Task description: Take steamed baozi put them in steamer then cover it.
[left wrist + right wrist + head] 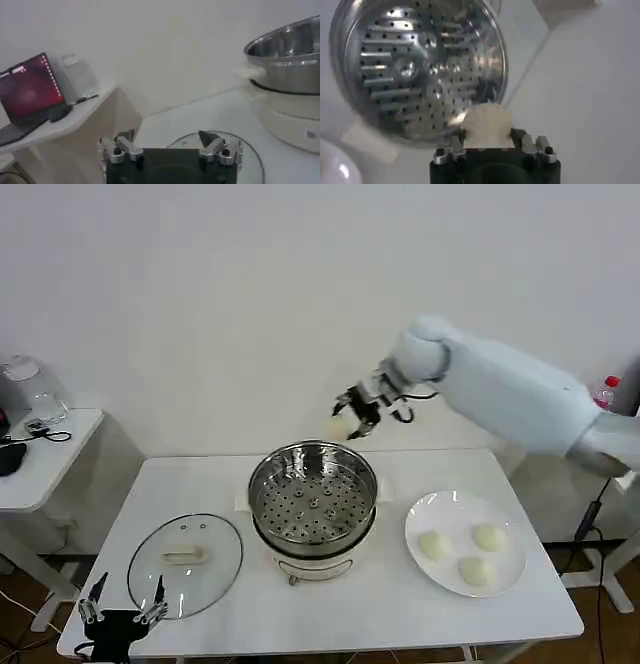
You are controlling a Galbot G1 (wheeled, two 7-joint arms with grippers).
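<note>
- The steamer (pixel 313 502) stands mid-surface with its perforated tray bare; no bun is inside yet
- The right gripper (pixel 352 416) hangs above the steamer's far rim; its fingers (pixel 456 143) are clamped on one baozi (pixel 488 125)
- Three more buns (pixel 475 551) wait on the white plate (pixel 430 512), right of the steamer
- The cover (pixel 186 562) lies flat on the surface (pixel 400 609), left of the steamer
- The left gripper (pixel 122 606) idles at the cover's near edge, away from the steamer; fingers spread wide and empty
- By my reckoning the task is barely begun; four buns to place, then the cover
</note>
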